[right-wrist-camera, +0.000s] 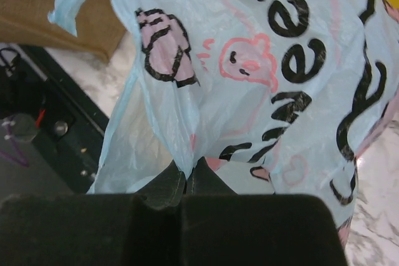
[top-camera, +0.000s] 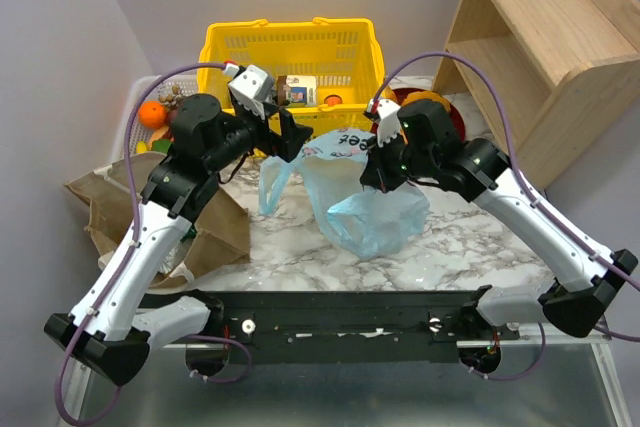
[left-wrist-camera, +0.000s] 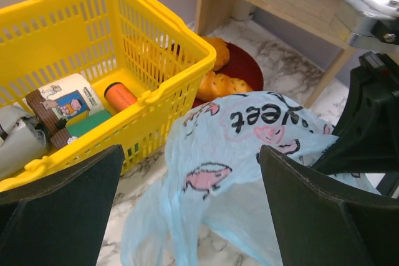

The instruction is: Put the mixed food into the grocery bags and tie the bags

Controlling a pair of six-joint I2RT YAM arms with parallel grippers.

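— Where's the blue bag [top-camera: 378, 215]?
— On the desk [top-camera: 300, 247], in front of the yellow basket [top-camera: 225, 47]. My right jaws are pressed together, pinching its thin film.
— And your left?
— My left jaws stand spread wide over its handle, gripping nothing.

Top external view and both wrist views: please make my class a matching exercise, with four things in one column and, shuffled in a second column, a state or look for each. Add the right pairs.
Column 1
1. light-blue bag
2. yellow basket
3. left tool
4. right tool

Column 2
A. pinched shut on the light-blue bag
B. mesh walls, standing at the back
C. jaws wide apart
D. printed with pink cartoon animals and black letters

Pairs: 1-D, 2-B, 3-C, 4-A
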